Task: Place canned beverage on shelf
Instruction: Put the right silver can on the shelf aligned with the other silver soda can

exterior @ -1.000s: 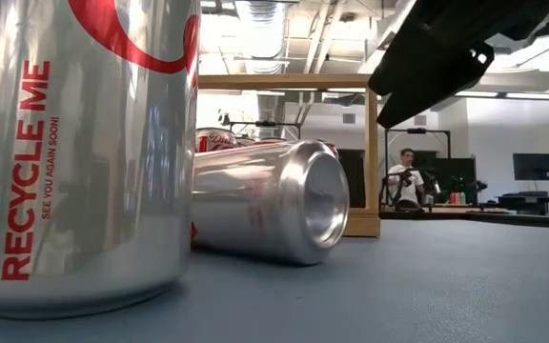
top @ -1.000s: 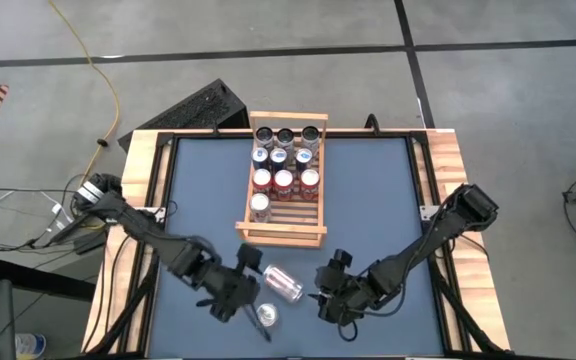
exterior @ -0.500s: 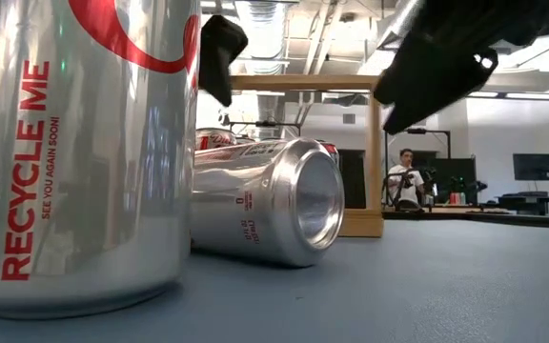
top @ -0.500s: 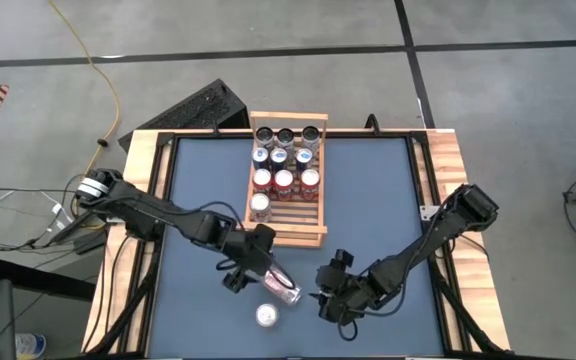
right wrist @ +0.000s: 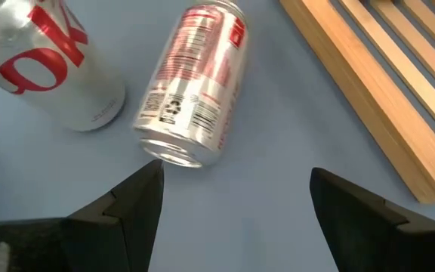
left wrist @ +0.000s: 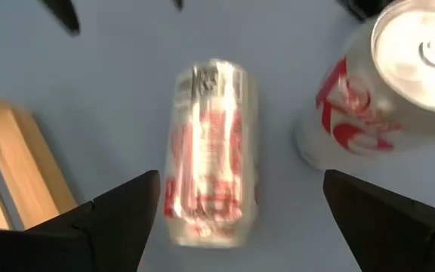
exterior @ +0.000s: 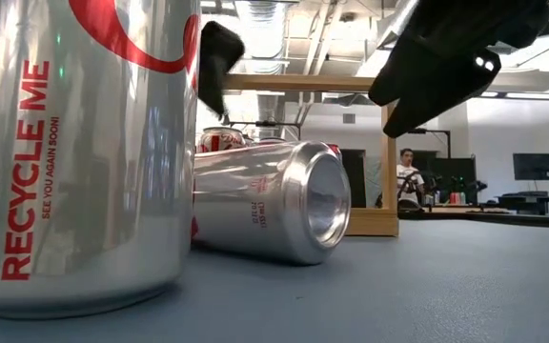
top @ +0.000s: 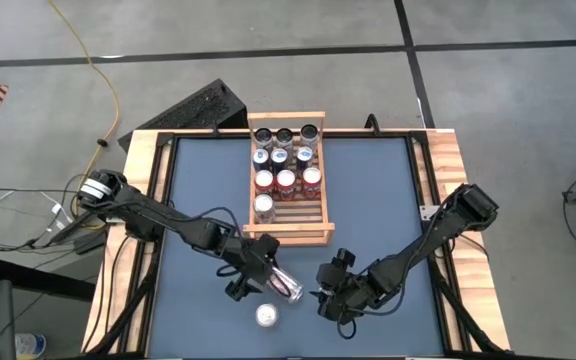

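The left gripper (top: 256,274) hung with fingers spread directly above the toppled can (top: 284,283), not grasping it, the shelf (top: 286,232) just beyond, while the right gripper (top: 325,297) waited released beside that can.

upright can (exterior: 74,152) cropped by the low view's edge; lying can (left wrist: 210,155) blurred in left wrist view

2 dark, jointed arms, black cables alongside, each tool (top: 252,272) with 2 blunt black fingers (left wrist: 119,219).
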### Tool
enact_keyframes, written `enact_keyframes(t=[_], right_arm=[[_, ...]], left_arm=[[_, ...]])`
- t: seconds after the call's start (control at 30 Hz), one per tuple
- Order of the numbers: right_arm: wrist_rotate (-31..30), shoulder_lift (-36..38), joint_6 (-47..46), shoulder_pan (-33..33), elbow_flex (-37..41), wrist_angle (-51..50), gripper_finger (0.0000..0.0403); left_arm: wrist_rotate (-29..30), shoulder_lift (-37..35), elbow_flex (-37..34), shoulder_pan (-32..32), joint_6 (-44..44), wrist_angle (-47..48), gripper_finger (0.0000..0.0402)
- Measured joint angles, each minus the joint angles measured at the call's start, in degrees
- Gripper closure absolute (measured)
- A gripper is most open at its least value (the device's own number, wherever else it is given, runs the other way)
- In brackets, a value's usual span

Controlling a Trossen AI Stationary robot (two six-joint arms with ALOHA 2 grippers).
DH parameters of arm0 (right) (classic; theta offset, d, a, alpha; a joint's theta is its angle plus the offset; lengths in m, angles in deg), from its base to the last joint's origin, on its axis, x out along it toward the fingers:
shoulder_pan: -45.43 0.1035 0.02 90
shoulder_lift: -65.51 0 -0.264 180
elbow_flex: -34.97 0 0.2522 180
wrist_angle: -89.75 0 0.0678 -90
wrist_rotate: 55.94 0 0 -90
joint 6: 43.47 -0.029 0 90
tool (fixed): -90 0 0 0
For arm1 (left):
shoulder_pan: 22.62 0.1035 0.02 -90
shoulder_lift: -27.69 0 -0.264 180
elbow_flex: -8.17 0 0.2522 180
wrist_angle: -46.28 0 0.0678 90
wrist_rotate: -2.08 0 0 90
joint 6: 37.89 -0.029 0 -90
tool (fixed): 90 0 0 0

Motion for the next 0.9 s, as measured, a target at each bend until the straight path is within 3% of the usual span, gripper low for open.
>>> enact_keyframes(t=[0.1, 0.23, 0.4, 0.7, 0.9], right_arm=[[0.1, 0.0, 0.5, 0.1, 0.0, 0.9, 0.0101], [0.2, 0.0, 1.2, 0.5, 0.0, 1.4, 0.0101], [0.4, 0.0, 9.7, 1.3, -1.9, 2.5, 0.0101], [6.2, 0.0, 10.3, -7.6, -4.9, 3.3, 0.0101], [7.2, -0.1, 10.2, -8.4, -8.0, 4.6, 0.0101]], left_arm=[[1.5, -1.7, -0.1, -1.8, 2.7, 4.7, 0.0042], [10.1, -5.5, 0.0, -4.9, 8.5, 9.4, 0.0042], [17.9, -9.0, 0.0, -10.1, 16.0, 10.3, 0.0042], [24.4, -9.3, 0.0, -16.2, 26.4, 10.9, 0.0042], [27.6, -9.3, 0.0, -19.0, 26.9, 11.3, 0.0042]])
